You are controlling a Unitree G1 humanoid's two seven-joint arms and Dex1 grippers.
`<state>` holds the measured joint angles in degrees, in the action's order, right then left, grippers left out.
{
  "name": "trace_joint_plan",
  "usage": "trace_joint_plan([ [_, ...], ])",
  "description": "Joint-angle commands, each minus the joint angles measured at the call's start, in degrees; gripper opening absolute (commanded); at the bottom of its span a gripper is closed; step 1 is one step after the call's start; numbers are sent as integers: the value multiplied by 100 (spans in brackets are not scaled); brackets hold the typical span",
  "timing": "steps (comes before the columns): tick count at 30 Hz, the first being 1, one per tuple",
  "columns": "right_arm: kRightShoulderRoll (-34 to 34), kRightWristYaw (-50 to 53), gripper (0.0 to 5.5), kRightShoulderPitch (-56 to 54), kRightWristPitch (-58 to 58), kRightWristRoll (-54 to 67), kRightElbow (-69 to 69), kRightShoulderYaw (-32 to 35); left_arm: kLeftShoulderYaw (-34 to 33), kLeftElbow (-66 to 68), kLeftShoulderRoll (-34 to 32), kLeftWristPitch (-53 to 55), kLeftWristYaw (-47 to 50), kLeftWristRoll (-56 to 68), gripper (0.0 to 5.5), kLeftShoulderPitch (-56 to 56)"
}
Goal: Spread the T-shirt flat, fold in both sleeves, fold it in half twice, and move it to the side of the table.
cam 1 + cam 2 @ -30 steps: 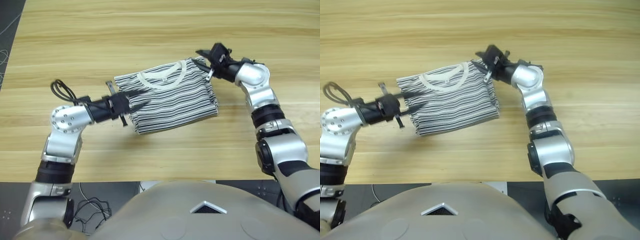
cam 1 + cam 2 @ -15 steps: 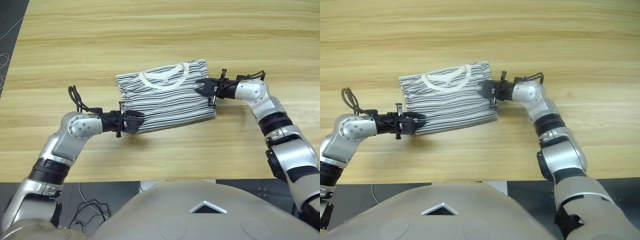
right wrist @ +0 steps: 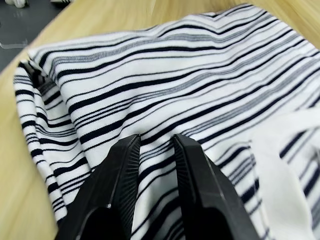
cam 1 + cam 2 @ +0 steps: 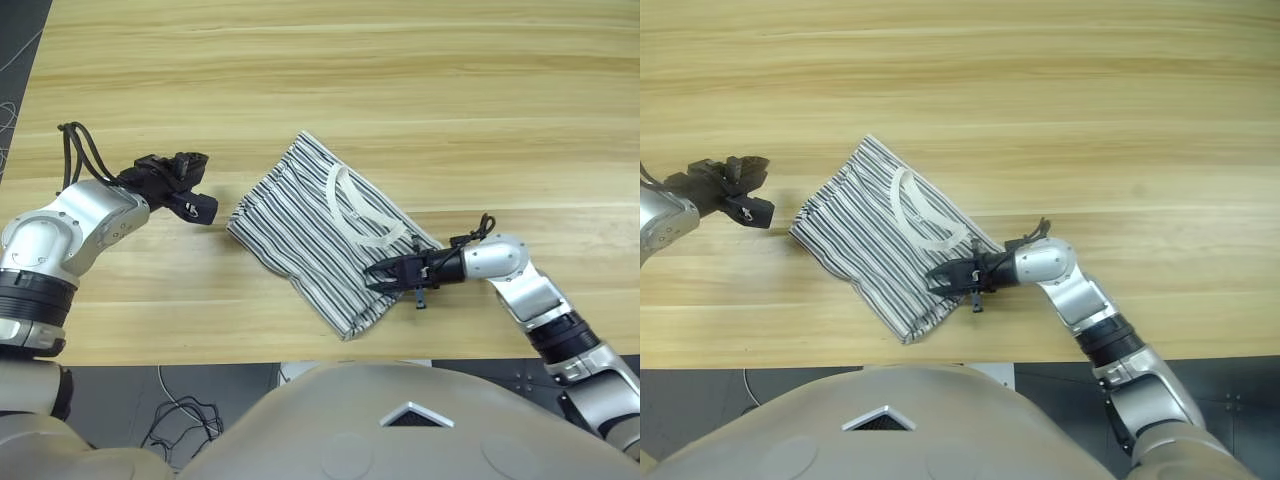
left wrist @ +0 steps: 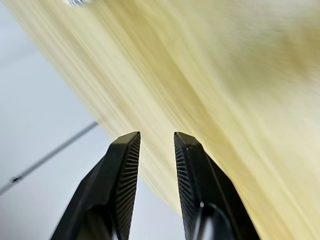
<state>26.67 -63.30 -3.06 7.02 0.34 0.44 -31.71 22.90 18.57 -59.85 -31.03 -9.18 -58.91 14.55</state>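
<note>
— Since a second ago the T-shirt [image 4: 325, 235] has swung round and slid toward the near edge of the desk [image 4: 420, 80], hasn't it?

— Yes. It lay square farther out, with an arm at each side. Now it sits askew, one corner pointing at the near edge. The left gripper [image 4: 198, 203] has drawn off to the left and hangs just beside the shirt's left corner, apart from it.

— What does that gripper hold?

— Nothing. Its wrist view shows the jaws a narrow slit apart, with nothing between them.

— And the right gripper [image 3: 154, 142]?

— It lies on the striped cloth at the shirt's near right edge, close to the white collar [image 4: 352, 212]. Whether it pinches the cloth or merely presses on it, I cannot tell.

— How far along are we?

— The shirt is a compact folded packet with the collar on top, so the spreading, the sleeves and both halvings look done. What remains, I judge, is the move to the side. The packet lies around the middle of the desk's near part, not yet at either side.
</note>
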Motion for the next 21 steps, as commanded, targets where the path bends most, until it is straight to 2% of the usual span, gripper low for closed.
trace_joint_plan([
  [1, -582, 314, 122, -87, -258, 197, 137, -39, 343, 435, 76, -422, 959, -515, 125, 291],
  [4, -785, 500, 122, -104, -290, 316, 198, 73, 462, 819, 93, -501, 1443, -712, 125, 463],
  [8, -381, 62, 122, -180, -1197, 1554, -832, 772, 369, 1281, 12, -357, 1784, -734, 125, 785],
  [11, -112, -210, 122, -667, -1855, 2296, -1289, 1259, 372, 1403, 42, -274, 1913, -692, 125, 860],
  [14, -544, 330, 122, -1341, -1587, 1664, -468, 1129, 426, 1428, 142, -211, 1949, -664, 125, 856],
  [21, -1820, 1779, 122, -2549, 171, -410, 3074, 211, 509, 1624, 229, -261, 2000, -629, 125, 955],
])
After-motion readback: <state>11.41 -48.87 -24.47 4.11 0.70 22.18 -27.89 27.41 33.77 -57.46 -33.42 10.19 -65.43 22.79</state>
